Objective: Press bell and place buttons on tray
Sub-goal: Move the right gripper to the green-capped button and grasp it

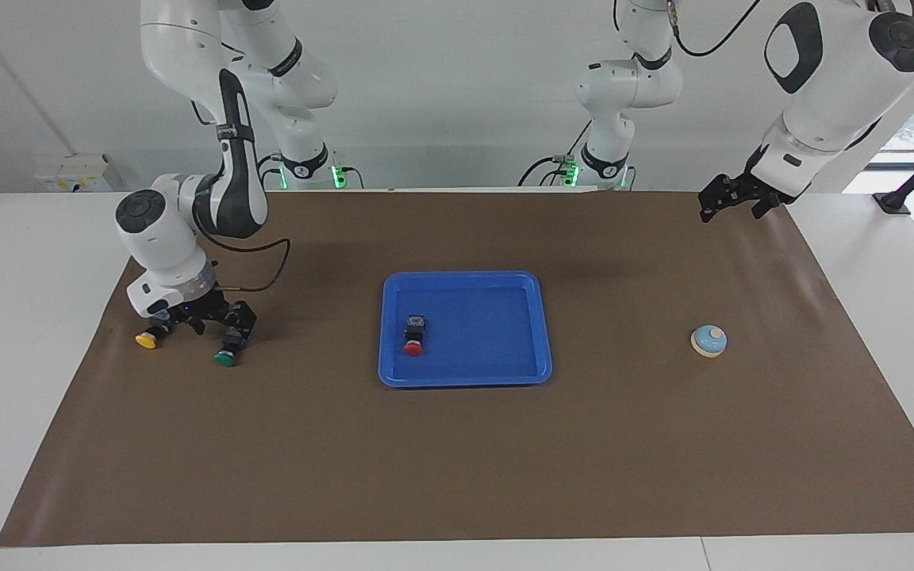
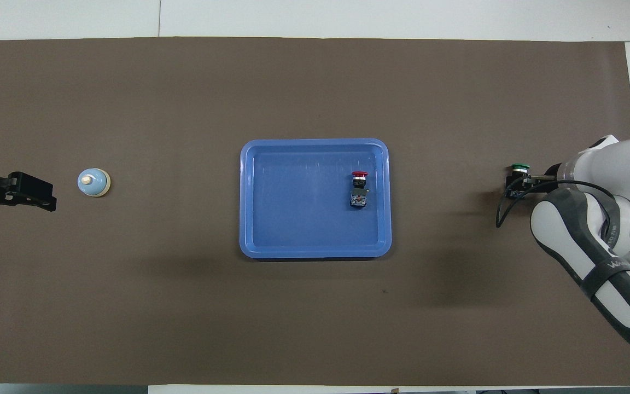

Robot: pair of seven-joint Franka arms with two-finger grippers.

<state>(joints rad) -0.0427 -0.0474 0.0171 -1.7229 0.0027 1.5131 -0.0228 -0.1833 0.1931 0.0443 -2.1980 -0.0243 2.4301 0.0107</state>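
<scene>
The blue tray lies mid-mat, and the red button rests on its side in it. Toward the right arm's end, the yellow button and the green button lie on the mat. My right gripper hangs low around the green button, open, with nothing in it. I cannot tell whether it touches that button. From overhead its own arm hides the yellow button. The light-blue bell sits toward the left arm's end. My left gripper waits raised beside it, open.
A brown mat covers the table, with white tabletop showing around its edges. A black cable loops from the right wrist just above the mat.
</scene>
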